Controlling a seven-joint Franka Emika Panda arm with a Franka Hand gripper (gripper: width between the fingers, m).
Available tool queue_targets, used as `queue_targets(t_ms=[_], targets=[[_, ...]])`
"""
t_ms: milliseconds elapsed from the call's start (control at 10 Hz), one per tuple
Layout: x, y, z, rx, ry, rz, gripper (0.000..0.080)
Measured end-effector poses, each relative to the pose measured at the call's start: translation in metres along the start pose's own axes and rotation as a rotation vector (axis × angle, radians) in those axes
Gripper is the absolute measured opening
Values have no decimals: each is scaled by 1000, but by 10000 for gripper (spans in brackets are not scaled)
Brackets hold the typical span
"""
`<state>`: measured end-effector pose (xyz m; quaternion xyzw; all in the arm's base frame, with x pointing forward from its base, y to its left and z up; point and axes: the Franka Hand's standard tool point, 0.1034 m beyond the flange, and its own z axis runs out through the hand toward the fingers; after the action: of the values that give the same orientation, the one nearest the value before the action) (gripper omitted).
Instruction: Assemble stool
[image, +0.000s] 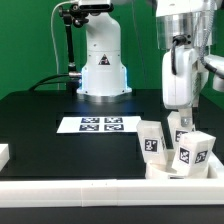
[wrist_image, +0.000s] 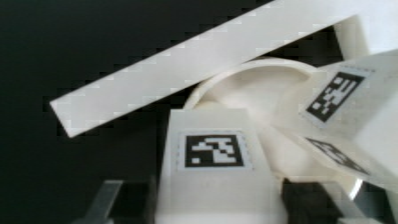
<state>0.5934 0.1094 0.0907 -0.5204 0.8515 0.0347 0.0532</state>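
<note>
My gripper (wrist_image: 217, 205) is shut on a white stool leg (wrist_image: 217, 150), its tag facing the wrist camera and the dark pads against both of its sides. Just beyond the leg lies the round white seat (wrist_image: 263, 85), with a second tagged leg (wrist_image: 338, 95) leaning on it. In the exterior view my gripper (image: 181, 122) hangs at the right, over a cluster of white parts. The held leg (image: 181, 131) is under it, with two more legs (image: 152, 138) (image: 193, 150) beside it. The seat is mostly hidden there.
The marker board (image: 100, 124) lies flat at the table's middle. A long white border rail (image: 90, 190) runs along the front edge and also shows in the wrist view (wrist_image: 187, 65). The robot base (image: 102, 65) stands at the back. A small white block (image: 3, 153) sits at the exterior view's left.
</note>
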Motion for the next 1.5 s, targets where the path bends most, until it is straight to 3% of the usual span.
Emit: queue_targets(t_ms=[300,500,600,700,900,1100,1500], targets=[[2,-2,0,-25,-17,40,337],[2,-2,-1,-21,-19,-17,338],[2,-4,-5,-16,-24,-55,529],[1,-5,-11,-11,-33,-83,622],[-3,-8,-23,4,-48,-174,644],[-1,-7,-18,2,-41,-244,648],[-3,-7,-20,12,1,-728,649]])
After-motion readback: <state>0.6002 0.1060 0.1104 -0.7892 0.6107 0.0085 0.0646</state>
